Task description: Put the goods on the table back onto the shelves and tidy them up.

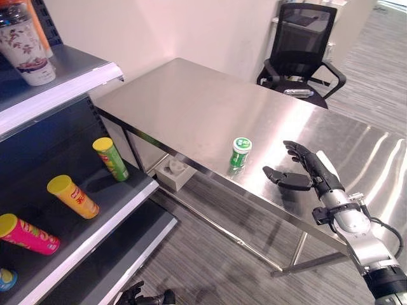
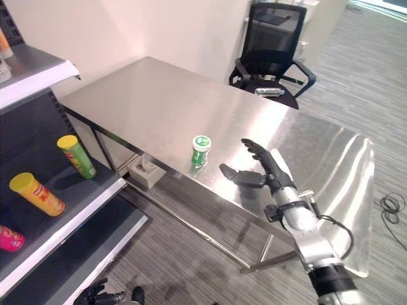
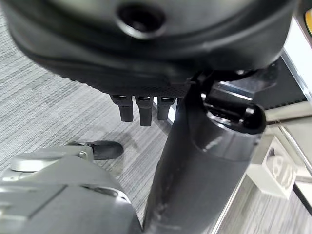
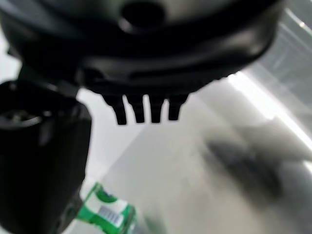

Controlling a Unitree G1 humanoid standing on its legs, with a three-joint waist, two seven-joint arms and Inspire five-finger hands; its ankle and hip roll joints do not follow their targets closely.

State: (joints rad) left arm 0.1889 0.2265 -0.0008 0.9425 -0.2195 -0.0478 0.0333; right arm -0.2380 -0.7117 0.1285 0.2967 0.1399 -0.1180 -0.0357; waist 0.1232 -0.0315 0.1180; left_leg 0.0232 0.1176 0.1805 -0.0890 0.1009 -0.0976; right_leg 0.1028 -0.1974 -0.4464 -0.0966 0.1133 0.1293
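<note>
Stainless steel table (image 1: 191,101) is my landmark: a small green bottle with a white-and-green cap (image 1: 240,153) stands upright near its front edge. My right hand (image 1: 305,170) hovers over the tabletop just beside that bottle, apart from it, fingers straight and thumb spread wide toward it, holding nothing. My left hand (image 3: 141,105) hangs low beside the table over grey striped floor, fingers straight and empty. Left of the table, on a dark shelf (image 1: 121,203), stand a green tube (image 1: 111,159), an orange tube (image 1: 73,196) and a pink tube (image 1: 28,234), all yellow-capped.
</note>
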